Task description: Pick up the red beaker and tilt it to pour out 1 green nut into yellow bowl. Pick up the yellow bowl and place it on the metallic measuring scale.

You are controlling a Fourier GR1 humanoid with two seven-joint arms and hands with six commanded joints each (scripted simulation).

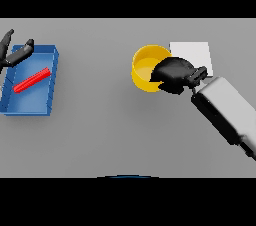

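My right hand (172, 74): curled over the right rim of the yellow bowl (145, 67), fingers hooked on the lip; how deep the grip runs is hidden by the hand itself. Yellow bowl: upright, toward the far edge of the grey table (115, 130), right of centre, touching or just beside the white plate of the measuring scale (192, 52), which lies at its right; no green nut can be made out inside. Risk, in my judgement: a one-sided hold on the rim could let the bowl tip or slip as it rises, and with the scale so close, a low carry could catch its near edge and shove it. My left hand (15, 52): fingers spread, at the far left corner of the blue tray (50, 90). Blue tray: at the left edge of the table, holding a red rod-like item (32, 80) lying slantwise; I cannot confirm it as the beaker.
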